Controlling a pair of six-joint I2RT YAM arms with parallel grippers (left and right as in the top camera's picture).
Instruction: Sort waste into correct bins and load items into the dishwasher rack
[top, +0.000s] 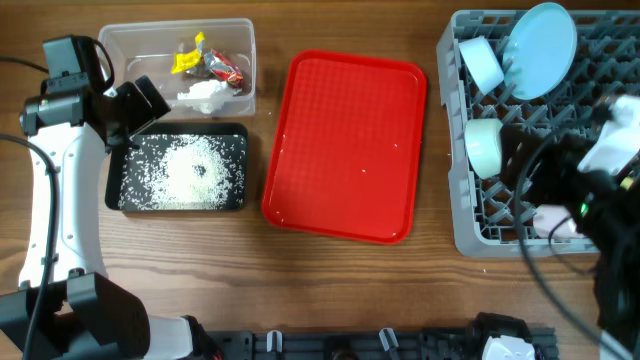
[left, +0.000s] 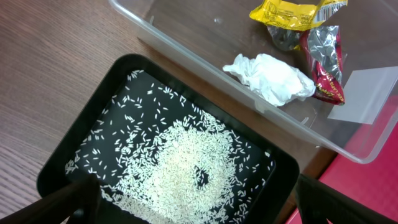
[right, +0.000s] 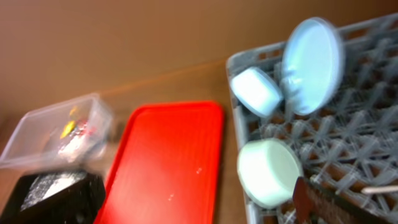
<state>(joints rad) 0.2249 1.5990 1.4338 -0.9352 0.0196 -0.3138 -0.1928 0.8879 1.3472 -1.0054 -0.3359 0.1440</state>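
Observation:
White rice grains (left: 186, 168) cover the floor of the black tray (left: 62, 143) (top: 112, 190). My left gripper (left: 193, 205) (top: 150, 110) hangs open well above that tray, holding nothing. Behind it the clear tub (top: 110, 45) holds a yellow wrapper (left: 292, 11), a dark red wrapper (left: 326, 68) and a white tissue wad (left: 273, 78). At the right, the grey dishwasher rack (top: 460, 230) carries a pale blue plate (top: 540, 35) on edge and two bowls (top: 480, 60) (top: 485, 145). Over the rack my right gripper (right: 193, 205) stands open and empty; both fingers show.
A flat red tray (top: 345, 145) lies between the bins and the rack, with a few stray grains (top: 365, 170) on it. A small white piece (top: 550, 222) rests in the rack beside the right arm (top: 590, 190); I cannot tell what it is.

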